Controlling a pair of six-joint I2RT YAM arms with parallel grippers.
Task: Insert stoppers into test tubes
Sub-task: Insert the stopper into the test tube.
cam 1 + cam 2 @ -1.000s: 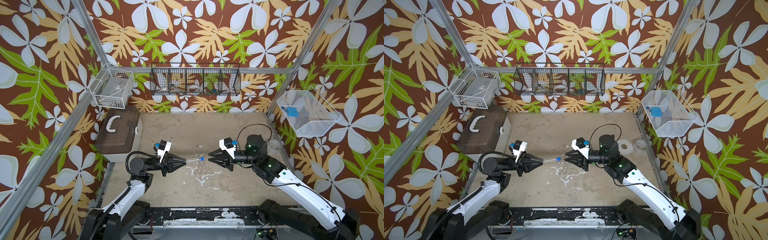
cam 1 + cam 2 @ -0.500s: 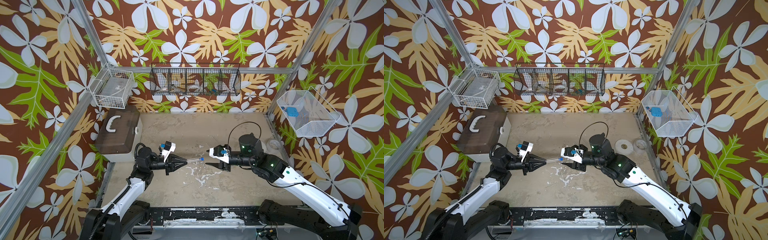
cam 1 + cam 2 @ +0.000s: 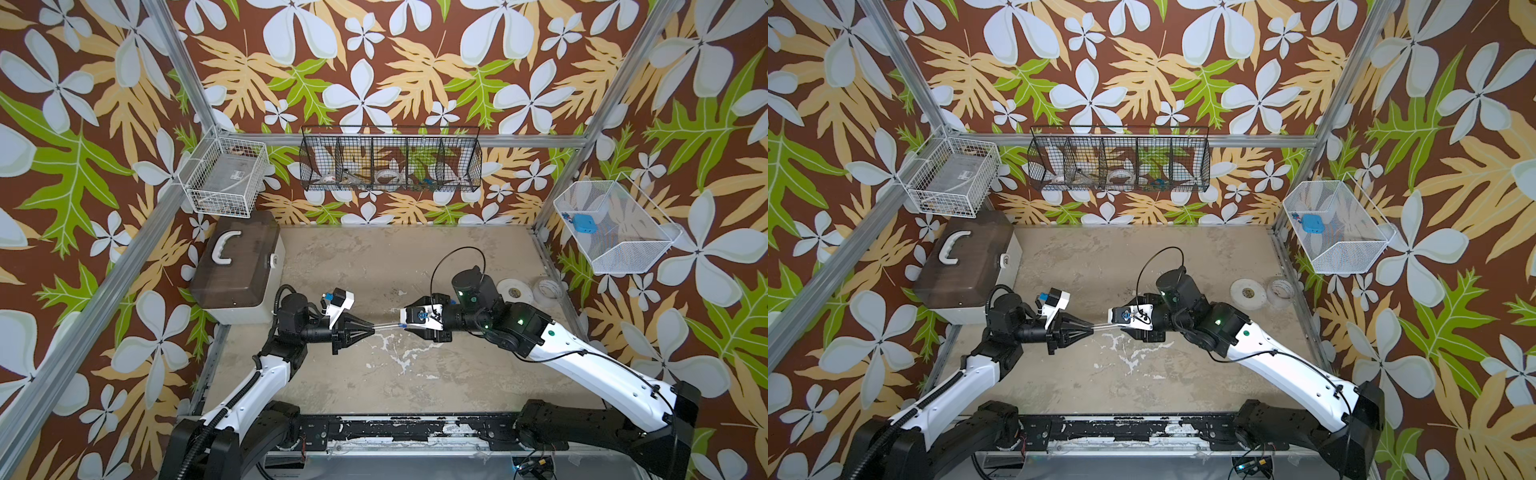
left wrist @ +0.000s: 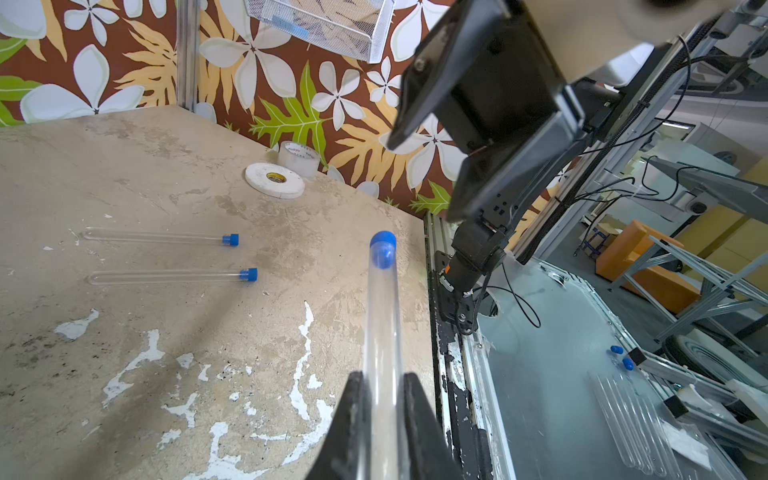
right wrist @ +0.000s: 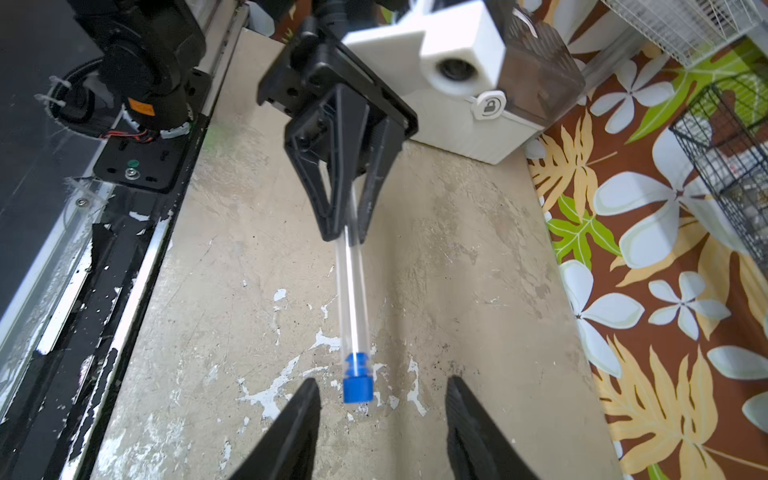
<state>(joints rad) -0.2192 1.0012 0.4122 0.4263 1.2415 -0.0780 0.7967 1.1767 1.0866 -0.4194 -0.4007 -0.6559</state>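
At the centre of the table (image 3: 374, 386), the left gripper (image 3: 371, 330) reaches in from 9 o'clock. Its jaws pinch a clear test tube (image 3: 386, 327), held off the surface and pointing toward 3 o'clock. A blue stopper (image 4: 382, 249) sits in the tube's mouth. The right gripper (image 5: 382, 381) comes in from 3 o'clock with its jaws spread, one on each side of the stopper and a gap on both sides.

In the left wrist view two more test tubes (image 4: 153, 237) lie flat on the table, parallel and near each other, each with a blue plug in one end. The top views do not show them, so I cannot tell their clock position.

At 3 o'clock, by the table's edge, a white tape roll (image 3: 515, 293) lies just beside a clear tape roll (image 3: 546, 289). At 10 o'clock stands a brown-lidded case (image 3: 237, 270).

On the walls hang three baskets:
- a white wire basket (image 3: 220, 203) near 11 o'clock
- a black wire basket (image 3: 473, 158) at 12 o'clock
- a white mesh basket (image 3: 631, 257) at 2 o'clock, holding a flat blue object (image 3: 584, 223)
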